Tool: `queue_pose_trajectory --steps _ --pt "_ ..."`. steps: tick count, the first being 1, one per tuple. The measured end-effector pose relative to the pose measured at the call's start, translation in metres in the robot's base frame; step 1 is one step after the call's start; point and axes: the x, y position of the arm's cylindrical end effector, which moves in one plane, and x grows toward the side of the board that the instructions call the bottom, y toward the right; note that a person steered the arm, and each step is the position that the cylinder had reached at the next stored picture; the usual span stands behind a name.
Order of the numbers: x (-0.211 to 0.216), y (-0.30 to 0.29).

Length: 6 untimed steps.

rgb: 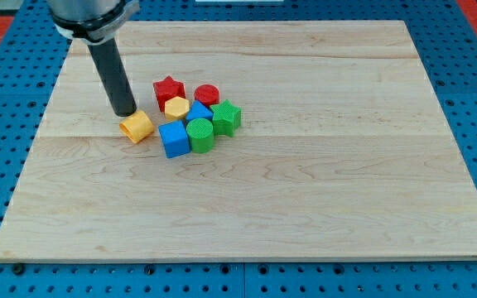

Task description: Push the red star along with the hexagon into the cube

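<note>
The red star (167,89) lies left of centre on the wooden board. The yellow hexagon (177,106) touches it on its lower right. The blue cube (173,138) sits just below the hexagon. My tip (126,112) is to the left of the star, right against the upper left of a yellow block (137,127) that lies on its side.
A red cylinder (207,94), a small blue block (198,112), a green star (226,117) and a green cylinder (199,135) are packed together right of the hexagon and cube. The board's left edge (38,136) is near my tip.
</note>
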Motion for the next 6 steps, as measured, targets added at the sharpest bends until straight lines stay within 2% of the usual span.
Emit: queue_pose_trajectory --steps 2,3,5,6 --pt "-0.007 -0.026" --pt "-0.06 -0.016" --pt "-0.065 0.06" --pt "-0.047 0.054"
